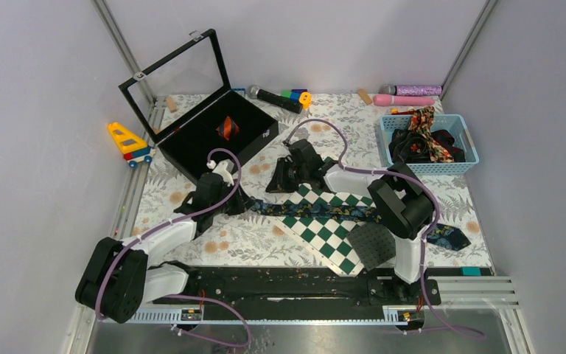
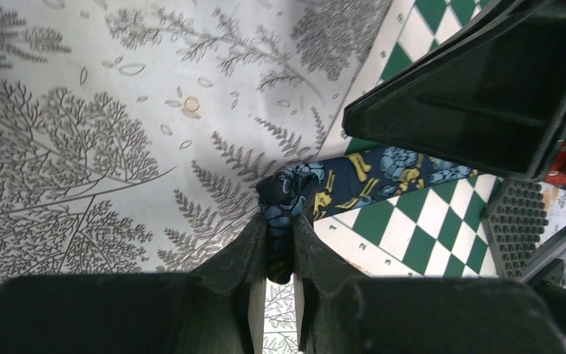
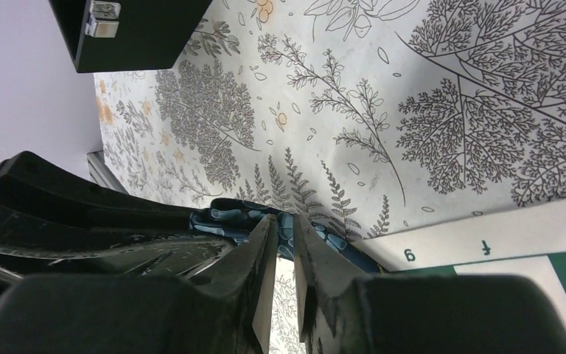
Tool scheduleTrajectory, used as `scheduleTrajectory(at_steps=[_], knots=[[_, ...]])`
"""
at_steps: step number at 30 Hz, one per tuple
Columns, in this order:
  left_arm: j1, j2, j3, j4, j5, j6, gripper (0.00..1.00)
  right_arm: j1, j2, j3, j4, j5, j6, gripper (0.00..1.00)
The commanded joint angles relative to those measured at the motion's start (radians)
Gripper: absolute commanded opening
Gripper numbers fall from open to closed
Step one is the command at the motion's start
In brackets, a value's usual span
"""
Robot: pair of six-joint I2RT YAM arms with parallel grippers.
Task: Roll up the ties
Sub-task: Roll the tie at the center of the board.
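left claw [image 2: 280,225] pinches the tie [image 2: 383,169] at its end, likely to start rolling. right claw [image 3: 285,225] hovers just beside, not holding it.

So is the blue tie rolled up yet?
Not yet. The blue tie lies stretched flat across the chequered board. Only its left end is bunched up, pinched in the left gripper.

Tie [image 2: 383,173]: printed woven cloth, faint sheen. My left fingers [image 2: 239,254]: matt black plastic. Tablecloth [image 2: 81,147]: smooth, matt, printed.
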Motion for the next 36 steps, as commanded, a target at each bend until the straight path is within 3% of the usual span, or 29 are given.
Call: scheduleTrajectory(at_steps=[1, 10, 28, 36], knots=[[-0.003, 0.046, -0.038, 0.091, -0.019, -0.041, 0.0, 0.023, 0.039, 0.047, -0.029, -0.008, -0.014, 0.21], [-0.003, 0.118, -0.086, 0.174, -0.004, -0.066, 0.0, 0.066, 0.12, 0.12, -0.094, 0.033, -0.062, 0.19], [-0.003, 0.087, -0.088, 0.141, -0.042, -0.072, 0.31, 0.1, 0.131, 0.14, -0.17, 0.027, -0.098, 0.17], [-0.003, 0.092, -0.08, 0.139, -0.044, -0.079, 0.34, 0.106, 0.125, 0.131, -0.167, 0.021, -0.099, 0.16]])
